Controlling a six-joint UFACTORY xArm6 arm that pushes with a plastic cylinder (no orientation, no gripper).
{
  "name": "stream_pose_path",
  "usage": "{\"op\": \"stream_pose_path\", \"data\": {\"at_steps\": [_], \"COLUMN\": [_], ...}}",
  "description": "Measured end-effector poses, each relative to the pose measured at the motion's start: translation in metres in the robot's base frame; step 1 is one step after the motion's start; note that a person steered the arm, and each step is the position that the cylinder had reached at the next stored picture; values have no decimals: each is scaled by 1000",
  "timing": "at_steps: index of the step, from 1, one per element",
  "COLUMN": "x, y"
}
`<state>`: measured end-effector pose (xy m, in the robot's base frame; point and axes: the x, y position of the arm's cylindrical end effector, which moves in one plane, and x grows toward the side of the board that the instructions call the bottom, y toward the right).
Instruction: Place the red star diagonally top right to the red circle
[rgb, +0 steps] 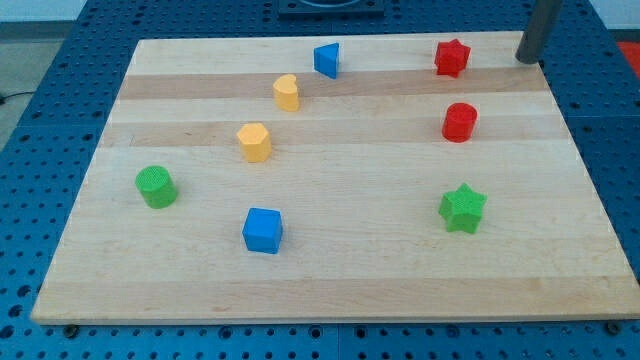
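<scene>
The red star (452, 57) lies near the view's top right of the wooden board (340, 250). The red circle (460, 122) lies just below it, slightly to the right. My tip (528, 59) stands at the board's top right edge, to the right of the red star and apart from it, with a clear gap between them. The rod rises out of the view's top.
A blue triangular block (327, 60) and a yellow heart-shaped block (287, 92) lie at top centre. A yellow hexagon (254, 142), a green circle (156, 187) and a blue cube (263, 230) lie left. A green star (462, 208) lies lower right.
</scene>
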<state>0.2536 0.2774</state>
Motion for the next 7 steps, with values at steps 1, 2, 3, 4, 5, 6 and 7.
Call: {"op": "stream_pose_path", "data": {"at_steps": [1, 2, 3, 4, 5, 6, 7], "x": [0, -27, 10, 40, 43, 44, 57], "y": [-35, -70, -123, -122, -126, -107, -108]}}
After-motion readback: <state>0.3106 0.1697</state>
